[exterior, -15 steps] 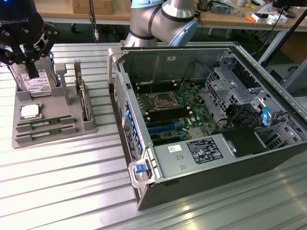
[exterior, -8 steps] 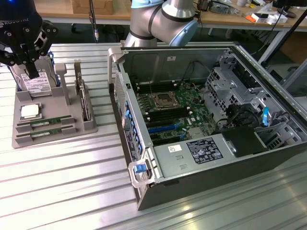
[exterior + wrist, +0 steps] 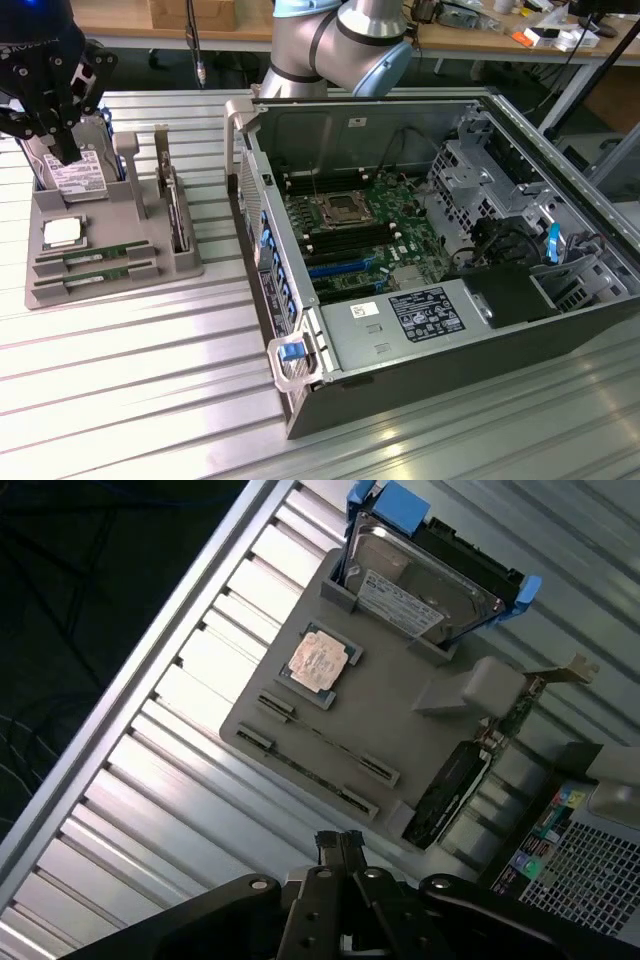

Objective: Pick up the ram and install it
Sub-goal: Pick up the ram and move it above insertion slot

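Observation:
Two green ram sticks (image 3: 95, 256) lie on edge in the front slots of a grey holder (image 3: 110, 290) at the exterior view's left. In the wrist view the nearer ram stick (image 3: 327, 737) is a thin line between two grey brackets, with the second stick (image 3: 306, 771) beside it. My black gripper (image 3: 67, 150) hangs above the holder's back end, over the hard drive (image 3: 75, 175), apart from the ram. Its fingers (image 3: 328, 848) are pressed together with nothing held. The gripper (image 3: 340, 842) points down toward the holder's edge.
The holder also carries a silver processor chip (image 3: 62, 232) and an upright card (image 3: 177, 215). An open computer case (image 3: 300, 360) fills the exterior view's right, its motherboard (image 3: 360, 230) showing black and blue memory slots (image 3: 345, 268). Ribbed metal table (image 3: 130, 400) lies all around.

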Controlling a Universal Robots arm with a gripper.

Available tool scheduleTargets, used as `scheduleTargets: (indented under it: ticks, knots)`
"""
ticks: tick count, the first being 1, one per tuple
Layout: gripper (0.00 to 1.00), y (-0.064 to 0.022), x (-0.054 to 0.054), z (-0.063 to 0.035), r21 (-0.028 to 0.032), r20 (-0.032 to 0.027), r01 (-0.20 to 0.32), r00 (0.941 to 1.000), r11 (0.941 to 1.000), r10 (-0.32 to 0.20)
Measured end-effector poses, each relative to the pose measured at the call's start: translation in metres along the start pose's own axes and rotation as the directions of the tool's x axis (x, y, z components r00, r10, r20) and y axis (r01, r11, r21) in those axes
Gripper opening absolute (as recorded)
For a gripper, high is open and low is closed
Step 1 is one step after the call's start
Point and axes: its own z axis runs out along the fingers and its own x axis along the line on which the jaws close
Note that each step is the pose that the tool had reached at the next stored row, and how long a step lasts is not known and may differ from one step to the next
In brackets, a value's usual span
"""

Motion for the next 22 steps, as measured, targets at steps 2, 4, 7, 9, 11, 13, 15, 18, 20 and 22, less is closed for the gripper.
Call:
scheduleTargets:
  ticks: [2,4,7,9,11,13,15,18,20,22]
  knots:
    - [0.11,0.0,0.0,0.0,-0.0007,-0.0012,0.028,0.9996,0.9996,-0.028]
    - [0.11,0.0,0.0,0.0,-0.0014,-0.0024,0.056,0.9984,0.9984,-0.056]
    - [0.11,0.0,0.0,0.0,-0.0026,-0.0041,0.098,0.9952,0.9952,-0.098]
    - [0.11,0.0,0.0,0.0,-0.0032,-0.005,0.118,0.993,0.993,-0.118]
    - [0.11,0.0,0.0,0.0,-0.0039,-0.0061,0.145,0.9894,0.9894,-0.145]
    - [0.11,0.0,0.0,0.0,-0.0048,-0.0071,0.171,0.9852,0.9852,-0.171]
    - [0.11,0.0,0.0,0.0,-0.006,-0.0086,0.208,0.978,0.978,-0.208]
    - [0.11,0.0,0.0,0.0,-0.0073,-0.0101,0.246,0.9691,0.9692,-0.246]
    - [0.11,0.0,0.0,0.0,-0.008,-0.0108,0.265,0.9641,0.9642,-0.265]
    - [0.11,0.0,0.0,0.0,-0.0087,-0.0115,0.285,0.9586,0.9586,-0.285]
